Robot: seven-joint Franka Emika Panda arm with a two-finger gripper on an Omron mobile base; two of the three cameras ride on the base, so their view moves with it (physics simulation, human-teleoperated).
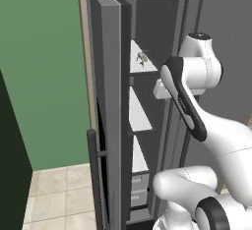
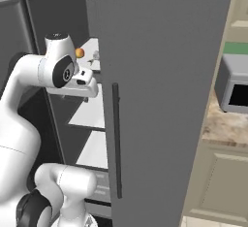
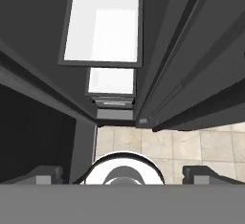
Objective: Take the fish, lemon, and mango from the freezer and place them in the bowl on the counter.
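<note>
green wall (image 1: 44, 76) and pale floor tiles (image 1: 54, 194) frame the tall grey fridge, whose narrow left freezer (image 1: 147, 52) stands with its door (image 1: 106, 106) swung wide, dark bar handle (image 1: 93, 175) at the door's edge. white shelves (image 1: 139, 111) step down inside to grey drawers (image 1: 139, 187). on the top shelf lies the fish (image 1: 142, 58), and from the right base view the mango (image 2: 79, 53) sits just beside it. the arm is in front of the freezer at the level of that shelf, hand turned down. in the hand view the jaws stand wide apart, holding nothing, fingertips (image 3: 45, 174) at the bottom edge over the floor. right of the fridge, the bench (image 2: 227, 126) carries a microwave (image 2: 232, 88).
</note>
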